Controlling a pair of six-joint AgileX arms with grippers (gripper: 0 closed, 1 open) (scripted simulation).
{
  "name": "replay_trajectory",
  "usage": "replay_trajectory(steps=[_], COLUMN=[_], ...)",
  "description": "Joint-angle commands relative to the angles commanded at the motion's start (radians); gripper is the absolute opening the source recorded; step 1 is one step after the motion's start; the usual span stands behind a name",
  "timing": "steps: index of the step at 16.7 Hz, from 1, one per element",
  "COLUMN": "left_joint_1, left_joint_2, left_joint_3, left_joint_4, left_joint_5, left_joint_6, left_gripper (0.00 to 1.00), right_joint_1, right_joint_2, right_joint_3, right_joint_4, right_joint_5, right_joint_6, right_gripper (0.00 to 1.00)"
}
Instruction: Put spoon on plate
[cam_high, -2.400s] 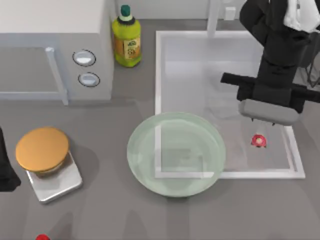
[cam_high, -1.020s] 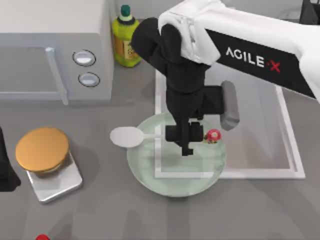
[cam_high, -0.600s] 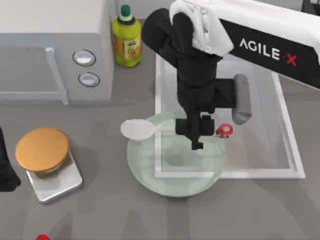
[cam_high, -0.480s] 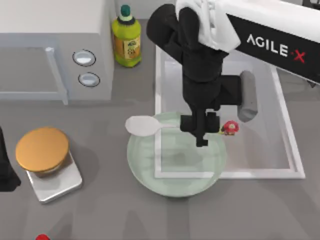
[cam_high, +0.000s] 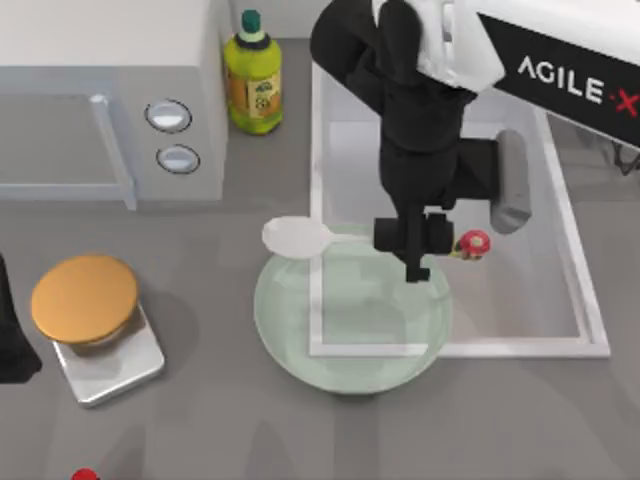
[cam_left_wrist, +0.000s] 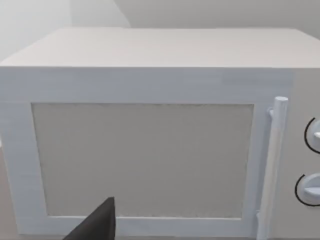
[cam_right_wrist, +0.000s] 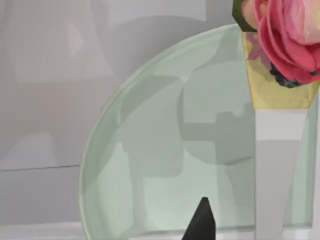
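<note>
Above the plate, the right tool is clamped on the thin handle of the spoon, whose bowl hangs past the plate's far-left rim. The spoon seems light, stiff and slippery; mid-handle is the safest hold. The left arm stays parked near the microwave.

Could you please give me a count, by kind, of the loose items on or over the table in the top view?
Spoon, held by the right gripper: 1
Plate: 1
Bottle: 1
Orange disc on steel base: 1
Microwave: 1
Red object at the bottom-left edge: 1
Total: 6
</note>
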Motion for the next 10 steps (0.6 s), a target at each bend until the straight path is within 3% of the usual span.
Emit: replay_trajectory(steps=[10], left_joint_1=[0.0], left_joint_2=[0.0], left_joint_3=[0.0], left_joint_4=[0.0], left_joint_5=[0.0], left_joint_6=[0.0], left_gripper=[1.0], right_joint_1=[0.058], right_joint_2=[0.093], right_joint_3=[-0.034], right_joint_4=[0.161], right_joint_5=[-0.042], right_joint_6=[-0.02], right_gripper=[0.0])
